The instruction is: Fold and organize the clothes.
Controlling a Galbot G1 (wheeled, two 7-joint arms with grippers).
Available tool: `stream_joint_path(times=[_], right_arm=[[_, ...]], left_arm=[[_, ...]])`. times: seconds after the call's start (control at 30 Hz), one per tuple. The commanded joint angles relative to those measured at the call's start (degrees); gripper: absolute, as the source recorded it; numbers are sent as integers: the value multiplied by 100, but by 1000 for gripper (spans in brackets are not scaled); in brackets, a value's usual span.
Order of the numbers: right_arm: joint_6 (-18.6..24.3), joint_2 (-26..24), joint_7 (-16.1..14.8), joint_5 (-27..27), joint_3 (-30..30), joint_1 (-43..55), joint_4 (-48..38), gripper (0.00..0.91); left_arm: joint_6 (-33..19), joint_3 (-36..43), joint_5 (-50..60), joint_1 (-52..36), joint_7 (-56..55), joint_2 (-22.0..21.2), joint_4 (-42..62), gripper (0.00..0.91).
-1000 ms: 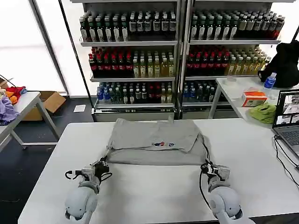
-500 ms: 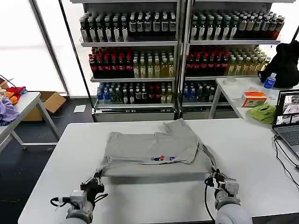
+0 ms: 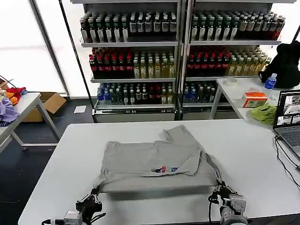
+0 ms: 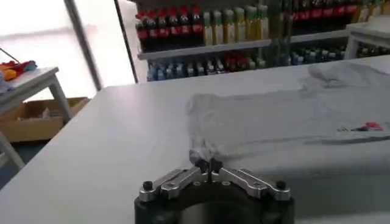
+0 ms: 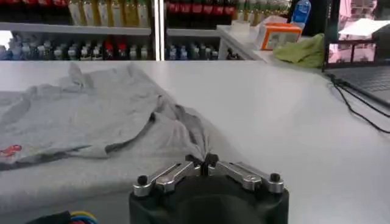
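You see a grey shirt [image 3: 157, 161] folded on the table [image 3: 253, 154], both near corners pinched by the left gripper [image 4: 209, 164] and right gripper [image 5: 203, 160]; your head view reveals its print.

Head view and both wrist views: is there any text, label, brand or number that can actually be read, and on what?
None can be read.
Grey shirt: small red and blue chest print, too small to read.
Bottles on the shelves: labels too small to read.
Orange box on the side table: print blurred.
Laptop screen: shows pictures, no readable text.
Left hand and right hand, each pinching a shirt corner: no markings.
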Motion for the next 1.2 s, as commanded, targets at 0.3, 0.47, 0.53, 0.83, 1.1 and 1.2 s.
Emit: stream_joint_path(times=[0.3,0.47,0.53,0.83,1.1,1.2], right_arm=[[-104,58,36,189,646,-203,564,907],[-98,130,-60,239,871,130,518,907],[-65,169,-128,311,936,435,352,907],[520,-206,-1373,293,467,2656,-1572,907],[429,-427,-1200,735,-820,4872,-3112,907],[200,-287,-1417,863,-1183,5537,-3779,907]], left_arm=[[122,-44,-951,84,-37,-12,-451,907],[190,-262,-1210,-243,-88,57,-662,907],[171,-317,-1189,-419,-51,99,-657,907],[-330,-273,-1151,-1912,371,489,532,907],[-241,129,-1302,-3334,716,1226,1869,907],[-30,247,-1712,-3779,677,1519,2298,907]])
